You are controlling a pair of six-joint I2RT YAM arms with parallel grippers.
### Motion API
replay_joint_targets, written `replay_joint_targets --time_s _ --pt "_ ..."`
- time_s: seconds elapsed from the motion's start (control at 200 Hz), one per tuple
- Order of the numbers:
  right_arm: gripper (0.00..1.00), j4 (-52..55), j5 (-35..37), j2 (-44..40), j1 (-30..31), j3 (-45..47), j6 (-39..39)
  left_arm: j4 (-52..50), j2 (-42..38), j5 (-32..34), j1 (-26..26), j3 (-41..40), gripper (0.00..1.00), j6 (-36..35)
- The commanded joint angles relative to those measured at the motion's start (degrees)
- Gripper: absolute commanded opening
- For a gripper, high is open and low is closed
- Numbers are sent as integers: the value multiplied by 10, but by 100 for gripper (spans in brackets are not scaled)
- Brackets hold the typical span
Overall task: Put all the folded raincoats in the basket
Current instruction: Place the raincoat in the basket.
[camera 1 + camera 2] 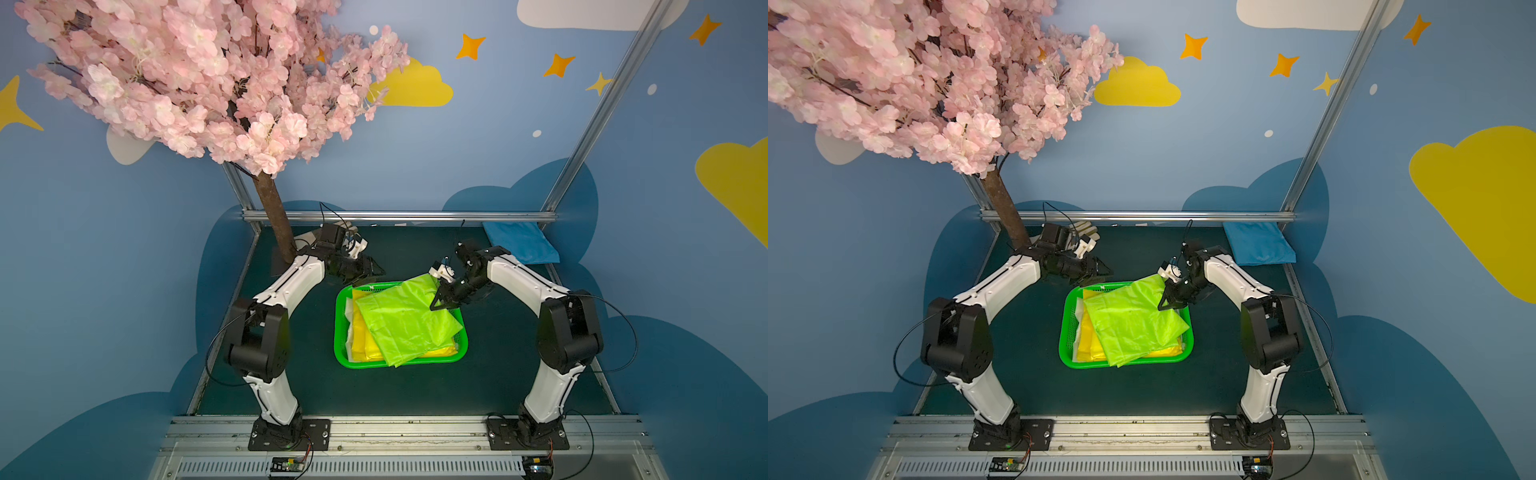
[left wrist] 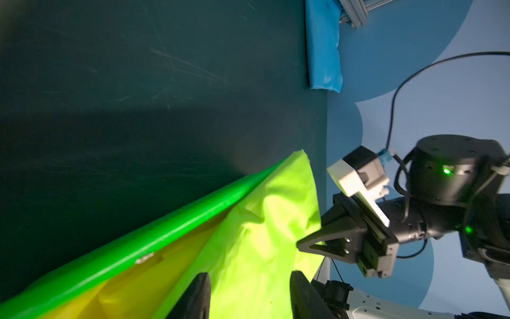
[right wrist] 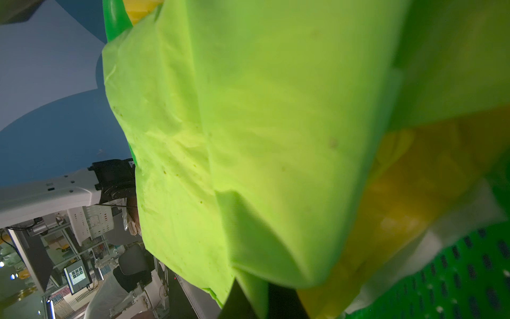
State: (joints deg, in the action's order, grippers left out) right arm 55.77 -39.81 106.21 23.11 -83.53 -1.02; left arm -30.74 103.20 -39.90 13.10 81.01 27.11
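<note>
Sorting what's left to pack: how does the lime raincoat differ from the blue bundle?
The lime raincoat lies in the basket, overhanging its rim; the blue bundle lies on the table. The right gripper pinches the lime raincoat; nothing touches the blue bundle. The lime raincoat is spread loose; the blue bundle is compact. Both look like folded thin sheet.

White shells [image 1: 291,278] cover both arms between black joints [image 1: 257,336]. Black cables [image 2: 392,110] loop alongside. The left gripper [image 1: 379,269] and right gripper [image 1: 434,306] are black.

You see the lime raincoat [image 1: 405,322] lying in the green basket [image 1: 341,332] atop yellow sheets [image 1: 368,343]; the right gripper [image 1: 435,306] pinches its far edge.
</note>
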Motion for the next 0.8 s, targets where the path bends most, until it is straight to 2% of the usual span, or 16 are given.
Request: replay_joint_targets --time_s 0.0,0.23,0.35,0.531,0.711,0.791 --pt "8 28 -9 23 4 -41 47 -25 15 -17 -4 12 51 -29" --pt "10 93 -26 93 13 -140 127 6 26 -20 -17 -3 51 -20" --pt "10 123 -32 125 16 -178 155 31 32 -60 -23 -27 51 -3" --pt "10 122 -51 143 24 -205 171 57 30 -97 -13 -51 50 13" --pt "10 128 -61 165 26 -232 177 51 17 -91 -9 -76 48 12" --pt "10 138 -61 180 29 -248 180 55 10 -90 -7 -85 44 14"
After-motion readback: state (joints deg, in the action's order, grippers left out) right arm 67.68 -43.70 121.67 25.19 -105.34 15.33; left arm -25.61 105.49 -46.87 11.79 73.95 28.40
